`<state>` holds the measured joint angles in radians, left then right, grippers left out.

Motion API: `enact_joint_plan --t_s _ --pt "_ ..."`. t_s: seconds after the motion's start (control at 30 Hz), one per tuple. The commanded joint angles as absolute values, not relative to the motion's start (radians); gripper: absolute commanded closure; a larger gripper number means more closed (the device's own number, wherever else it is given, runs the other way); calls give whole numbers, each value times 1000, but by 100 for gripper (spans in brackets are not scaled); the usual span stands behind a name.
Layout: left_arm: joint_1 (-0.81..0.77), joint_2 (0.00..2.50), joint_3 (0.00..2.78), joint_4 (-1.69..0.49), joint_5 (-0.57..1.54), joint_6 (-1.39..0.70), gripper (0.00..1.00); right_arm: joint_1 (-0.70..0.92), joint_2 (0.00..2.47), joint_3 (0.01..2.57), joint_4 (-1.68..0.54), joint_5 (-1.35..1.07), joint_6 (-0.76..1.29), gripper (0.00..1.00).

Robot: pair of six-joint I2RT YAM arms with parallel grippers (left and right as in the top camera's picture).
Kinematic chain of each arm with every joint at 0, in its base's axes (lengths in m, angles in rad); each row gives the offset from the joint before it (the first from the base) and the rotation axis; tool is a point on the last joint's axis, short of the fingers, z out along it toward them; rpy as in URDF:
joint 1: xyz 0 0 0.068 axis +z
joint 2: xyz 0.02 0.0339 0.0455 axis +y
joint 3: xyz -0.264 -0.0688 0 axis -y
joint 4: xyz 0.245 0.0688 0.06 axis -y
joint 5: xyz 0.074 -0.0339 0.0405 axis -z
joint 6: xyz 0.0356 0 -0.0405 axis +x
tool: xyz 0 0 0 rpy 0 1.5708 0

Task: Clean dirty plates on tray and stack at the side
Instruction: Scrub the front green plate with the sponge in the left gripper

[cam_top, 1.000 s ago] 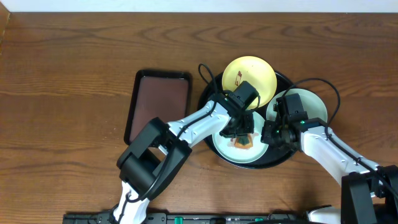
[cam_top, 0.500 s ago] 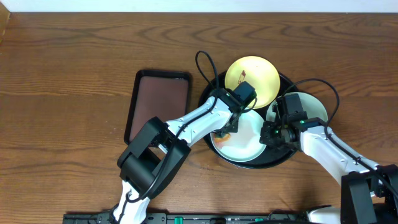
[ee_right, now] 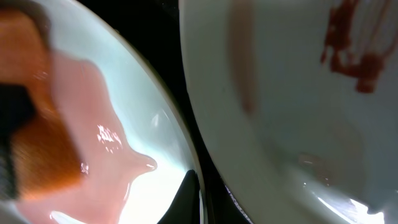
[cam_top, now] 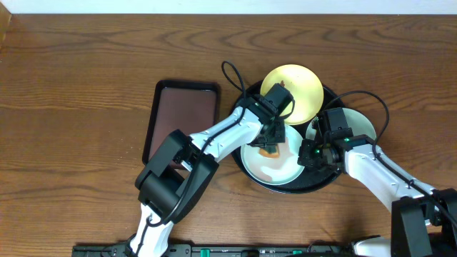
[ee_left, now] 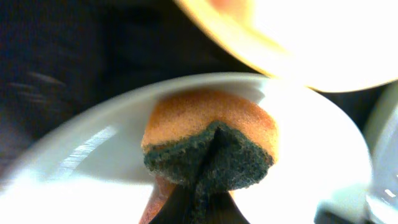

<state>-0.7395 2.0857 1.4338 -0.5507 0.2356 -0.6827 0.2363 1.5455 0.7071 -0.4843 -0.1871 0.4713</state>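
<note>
Left gripper (cam_top: 270,145): clamped tight on a sponge (ee_left: 208,140), pressed down onto the pale blue plate (cam_top: 282,170).
Right gripper (cam_top: 308,153): fully closed at the right edge of the pale blue plate, seemingly pinching its rim, though the contact is blurred up close.
Pale blue plate: nearest of the three, lying flat in the round black tray (cam_top: 314,187), under both grippers.
Yellow plate (cam_top: 298,89): at the far side of the same tray, its near edge overlapping the pale blue plate's far rim.
Pale green plate (cam_top: 357,120): at the right of the tray, just beside the pale blue plate and behind the right arm.
Rectangular tray (cam_top: 182,118): brown inside with a dark rim, on the table (cam_top: 71,86) to the left of the round tray, touching neither arm.
Overhead view only: all three plates at once, both trays, the two arms reaching in from the near edge.
Left wrist view only: sponge seen end-on, orange body with a dark green scouring face, folded into a crease where the fingers squeeze it; yellow plate edge looming above.
Right wrist view only: a close look at the pink puddle (ee_right: 99,143) spread across the pale blue plate next to the orange sponge; a red smear (ee_right: 351,46) on the pale green plate; a strip of black tray between the two rims.
</note>
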Motion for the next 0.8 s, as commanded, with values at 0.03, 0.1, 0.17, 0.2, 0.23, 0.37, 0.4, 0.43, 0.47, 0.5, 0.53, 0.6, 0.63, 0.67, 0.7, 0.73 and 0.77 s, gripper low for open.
enact_joint_plan --t_s 0.03,0.1,0.17,0.2,0.23,0.37,0.4,0.43,0.47,0.5,0.53,0.6,0.63,0.67,0.7,0.73,0.77 --pt "-789 2138 1411 -576 414 -720 93 237 1589 676 -509 -79 478 99" --pt "-794 2138 1411 -610 414 -719 93 237 1589 676 -509 -79 478 99" --pt "-788 2138 1411 -664 376 -719 93 237 1589 676 -510 -79 478 99" --pt "-782 2138 1411 -693 339 -719 92 237 1589 676 -512 -79 478 99" --pt "-775 2138 1411 -721 296 -719 93 237 1589 676 -513 -79 478 99" --pt "-734 2138 1411 -824 45 -712 93 237 1589 676 -515 -79 478 99" --pt "-725 2138 1411 -838 -22 -712 93 237 1589 676 -515 -79 478 99" --pt "-719 2138 1411 -845 -77 -710 93 237 1589 676 -515 -79 478 99" --pt "-714 2138 1411 -846 -132 -699 93 237 1589 676 -516 -79 478 99" --pt "-709 2138 1411 -844 -192 -679 93 237 1589 676 -516 -79 478 99" --pt "-709 2138 1411 -841 -242 -669 93 237 1589 676 -516 -79 478 99" --pt "-712 2138 1411 -830 -333 -636 92 237 1589 676 -517 -79 478 99" --pt "-717 2138 1411 -822 -368 -622 92 237 1589 676 -517 -79 478 99" --pt "-723 2138 1411 -818 -399 -620 92 237 1589 676 -517 -79 478 99" --pt "-730 2138 1411 -815 -429 -620 92 237 1589 676 -517 -79 478 99" --pt "-741 2138 1411 -812 -464 -612 92 237 1589 676 -517 -79 478 99" --pt "-747 2138 1411 -809 -482 -602 92 237 1589 676 -517 -79 478 99"
